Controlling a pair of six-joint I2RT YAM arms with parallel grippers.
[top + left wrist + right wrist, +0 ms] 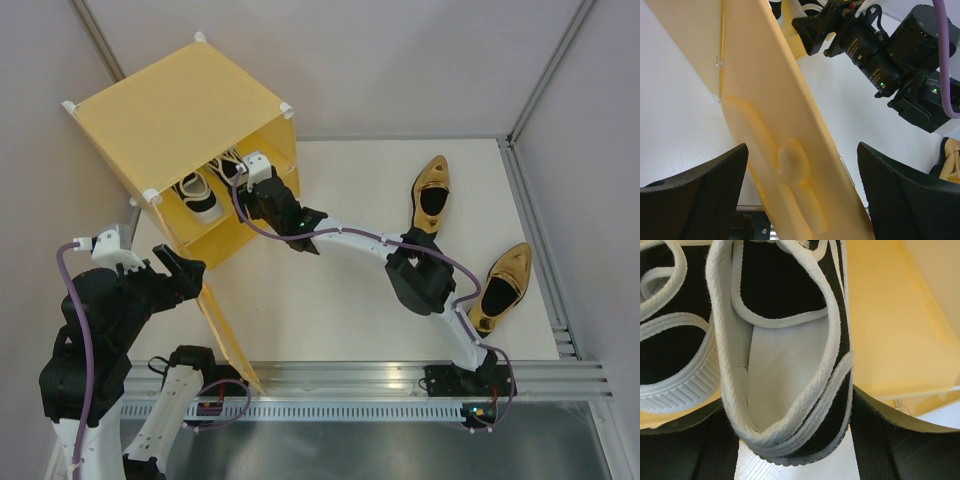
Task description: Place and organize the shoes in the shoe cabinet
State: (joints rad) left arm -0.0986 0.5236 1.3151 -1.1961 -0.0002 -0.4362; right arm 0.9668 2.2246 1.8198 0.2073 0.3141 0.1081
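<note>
The yellow shoe cabinet (170, 110) stands at the back left with its door (225, 330) swung open toward the near edge. Two white-and-black sneakers (197, 192) (228, 165) sit side by side on its upper shelf. My right gripper (252, 172) reaches into the opening. In the right wrist view it (792, 440) is shut on the heel of the right sneaker (785, 365), with the other sneaker (670, 355) to its left. My left gripper (801, 150) is open and straddles the embossed door (775, 110) without touching it. Two gold slip-ons (433, 190) (502, 285) lie on the table at the right.
The right arm (420, 275) stretches across the middle of the white table (330, 320). A metal rail (400, 380) runs along the near edge. Grey walls close in the back and both sides. The cabinet's lower compartment (215, 240) is partly seen below the shelf.
</note>
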